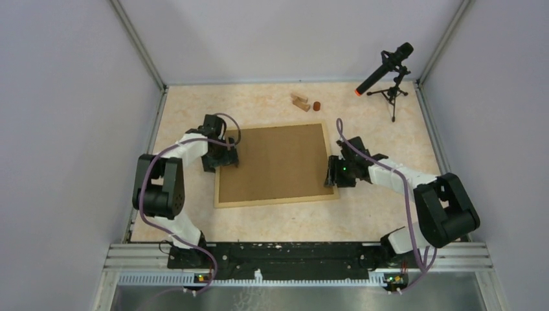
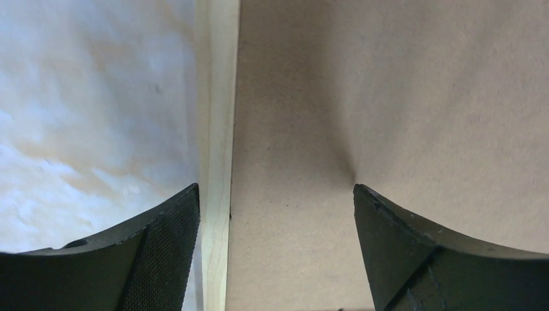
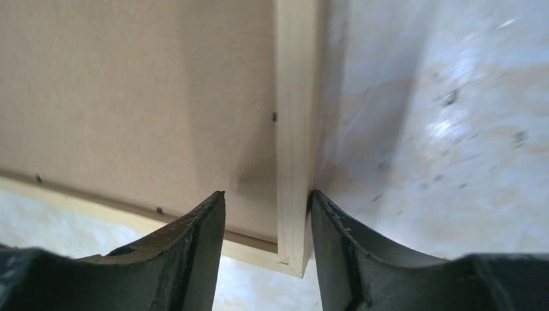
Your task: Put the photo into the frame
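So here's where we are: the frame point(image 1: 275, 201) lies flat on the table point(image 1: 259, 103), back up, with only the brown backing board point(image 1: 272, 162) showing. We can't spot the photo in any view. Maybe it's under the board, maybe not, we honestly can't tell.

The left gripper point(image 2: 275, 194) has its jaws wide apart, one finger over the table and the other over the board, with the left rail point(image 2: 217, 129) between them and nothing gripped. The right gripper point(image 3: 267, 197) straddles the right rail point(image 3: 294, 129) close to the near corner. Its jaws sit partway apart: the outer finger looks to be right against the rail and the inner one is apart from it over the board, so it isn't clamped.

What worries us:

- That rail is thin. If the right jaws pinch this near the corner, we think the frame pivots or skids instead of lifting cleanly.
- If only one side grabs while the left claw stays wide, the frame probably twists on the table.
- The inner fingers sit on the board side, so pressing down there may jam the backing or pop it loose.
- If the photo really is underneath, any sliding could shift or crease it, and we wouldn't see it happen.
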